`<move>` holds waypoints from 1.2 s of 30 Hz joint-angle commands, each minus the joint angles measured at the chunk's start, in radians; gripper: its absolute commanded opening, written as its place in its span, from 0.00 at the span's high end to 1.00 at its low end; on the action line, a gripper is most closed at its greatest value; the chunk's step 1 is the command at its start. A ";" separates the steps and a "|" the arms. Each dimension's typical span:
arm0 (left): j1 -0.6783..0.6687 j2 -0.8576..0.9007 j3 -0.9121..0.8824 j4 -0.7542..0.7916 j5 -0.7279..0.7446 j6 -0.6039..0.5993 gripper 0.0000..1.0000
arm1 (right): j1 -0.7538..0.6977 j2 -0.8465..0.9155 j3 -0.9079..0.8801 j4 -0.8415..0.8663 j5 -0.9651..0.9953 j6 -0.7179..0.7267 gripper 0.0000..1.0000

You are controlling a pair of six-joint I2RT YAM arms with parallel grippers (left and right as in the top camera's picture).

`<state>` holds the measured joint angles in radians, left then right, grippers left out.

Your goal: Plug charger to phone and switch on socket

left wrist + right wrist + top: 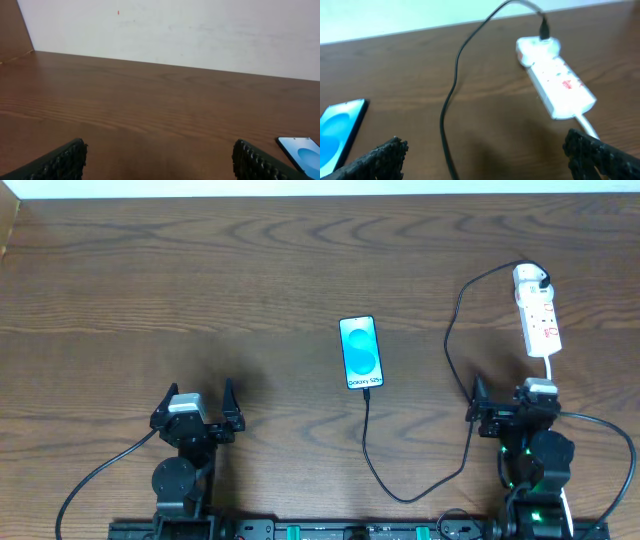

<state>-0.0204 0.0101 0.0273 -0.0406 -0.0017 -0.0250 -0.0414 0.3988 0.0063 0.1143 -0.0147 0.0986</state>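
The phone [360, 353] lies flat mid-table, blue screen up; its corner shows in the left wrist view [301, 152] and its edge in the right wrist view [340, 130]. The black charger cable [372, 445] runs from the phone's near end, loops toward me, then rises to the white adapter [530, 277] seated in the far end of the white socket strip [541, 320]. The strip [556, 87] and cable [451, 95] also show in the right wrist view. My left gripper [195, 408] is open and empty, left of the phone. My right gripper [512, 402] is open and empty, just short of the strip.
The strip's white cord [552, 368] runs back toward my right arm's base. A white wall [175, 30] bounds the table's far edge. Thick black robot cables [95, 480] trail at the near corners.
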 commanded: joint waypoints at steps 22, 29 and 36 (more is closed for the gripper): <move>0.005 -0.006 -0.023 -0.033 -0.006 0.006 0.07 | 0.021 -0.394 -0.001 -0.183 0.101 -0.078 0.01; 0.005 -0.006 -0.023 -0.033 -0.006 0.006 0.07 | 0.022 -0.394 -0.001 -0.191 0.007 -0.198 0.01; 0.005 -0.006 -0.023 -0.033 -0.006 0.006 0.07 | 0.014 -0.394 -0.001 -0.192 0.023 -0.197 0.01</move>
<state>-0.0204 0.0101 0.0273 -0.0406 -0.0021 -0.0254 -0.0284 0.0124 0.0067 -0.0704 0.0200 -0.0723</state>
